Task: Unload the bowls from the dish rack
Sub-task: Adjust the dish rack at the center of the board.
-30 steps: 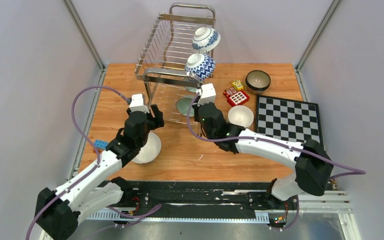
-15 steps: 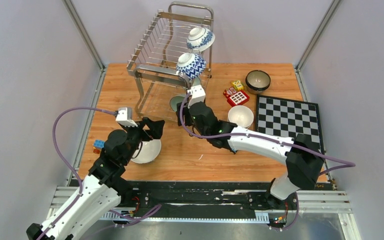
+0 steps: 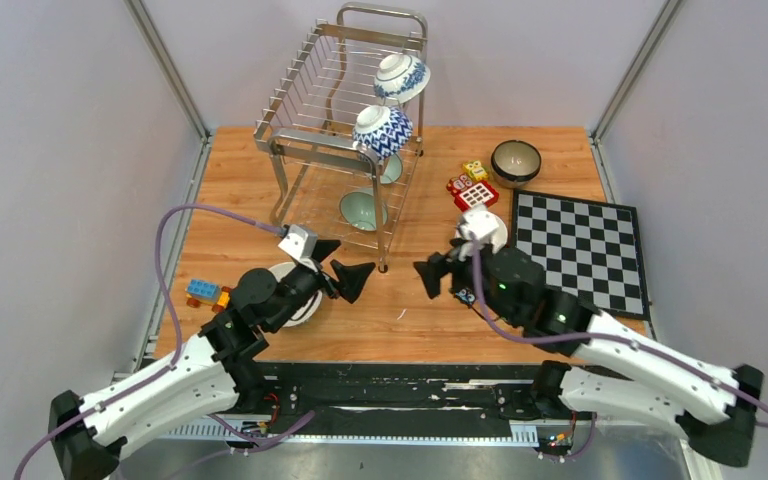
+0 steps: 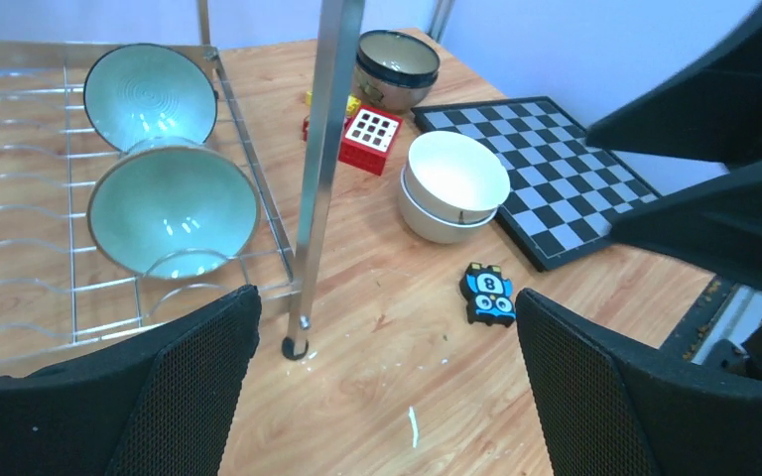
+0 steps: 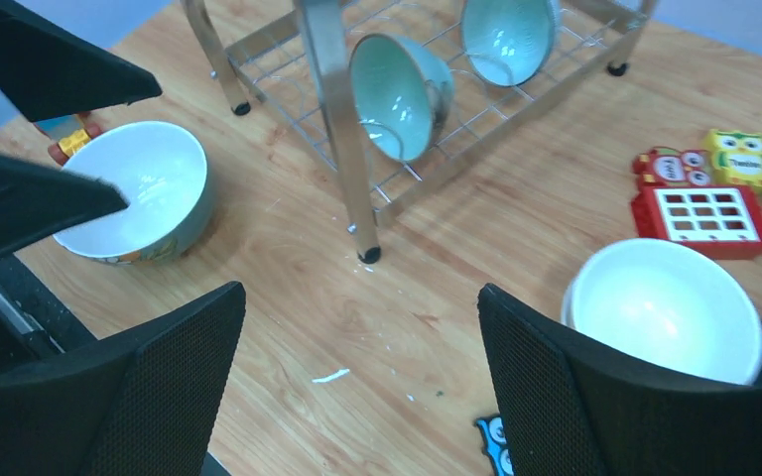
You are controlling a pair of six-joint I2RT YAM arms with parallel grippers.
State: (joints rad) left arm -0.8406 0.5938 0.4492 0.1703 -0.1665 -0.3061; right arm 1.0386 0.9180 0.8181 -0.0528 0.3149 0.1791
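Left gripper (image 3: 345, 268) and right gripper (image 3: 438, 270) spread, empty. Celadon bowl (image 3: 363, 210), 12 o'clock of left: likely slick, brittle; pinch rim.

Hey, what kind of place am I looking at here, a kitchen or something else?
Probably a robot lab test cell, not a kitchen: robot arms mounted on a metal frame at the edge of a wooden table boxed in by plain grey walls, with mixed props: a dish rack, a chessboard and toy blocks.
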